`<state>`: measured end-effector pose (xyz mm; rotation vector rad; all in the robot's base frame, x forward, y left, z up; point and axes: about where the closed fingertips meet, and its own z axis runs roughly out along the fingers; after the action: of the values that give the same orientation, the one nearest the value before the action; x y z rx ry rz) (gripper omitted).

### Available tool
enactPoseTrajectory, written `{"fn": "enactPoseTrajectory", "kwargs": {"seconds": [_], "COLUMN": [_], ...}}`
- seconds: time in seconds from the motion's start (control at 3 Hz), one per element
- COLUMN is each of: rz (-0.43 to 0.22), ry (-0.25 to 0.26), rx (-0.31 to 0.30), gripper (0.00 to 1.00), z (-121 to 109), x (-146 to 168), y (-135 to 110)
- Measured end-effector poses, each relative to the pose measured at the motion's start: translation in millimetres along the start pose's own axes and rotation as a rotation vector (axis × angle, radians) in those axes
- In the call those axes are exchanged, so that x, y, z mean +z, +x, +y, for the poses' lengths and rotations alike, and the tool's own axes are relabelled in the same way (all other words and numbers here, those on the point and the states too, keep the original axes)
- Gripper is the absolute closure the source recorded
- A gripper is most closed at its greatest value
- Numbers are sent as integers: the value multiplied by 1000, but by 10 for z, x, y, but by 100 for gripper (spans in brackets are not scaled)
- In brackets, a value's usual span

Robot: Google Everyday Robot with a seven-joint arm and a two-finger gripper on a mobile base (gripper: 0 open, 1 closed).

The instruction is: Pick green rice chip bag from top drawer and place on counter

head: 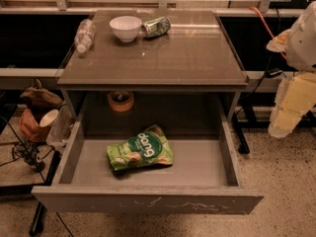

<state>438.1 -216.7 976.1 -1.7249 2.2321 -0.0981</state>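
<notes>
The green rice chip bag lies flat on the floor of the open top drawer, left of its middle, with the white lettering facing up. The drawer is pulled far out towards the camera, and its scratched front panel is nearest. The counter is the grey-brown top slab above it. My gripper hangs at the far right edge of the view, outside the cabinet, to the right of the drawer's right wall and above the floor. It holds nothing and is well away from the bag.
On the counter's back left stand a white bowl, a green can on its side and a clear bottle lying at the left edge. An orange tape roll sits at the drawer's back. Clutter and cables lie on the left.
</notes>
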Motion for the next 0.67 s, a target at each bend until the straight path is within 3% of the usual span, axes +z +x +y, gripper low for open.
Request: {"fn": "enactPoseTrajectory", "kwargs": {"seconds": [0.33,0.67], "rz": [0,-52], "ry": [0,-10], "rx": [0,-20], "gripper": [0,0], "z": [0,-10], "x": [0,223], "y": [0,-52]}}
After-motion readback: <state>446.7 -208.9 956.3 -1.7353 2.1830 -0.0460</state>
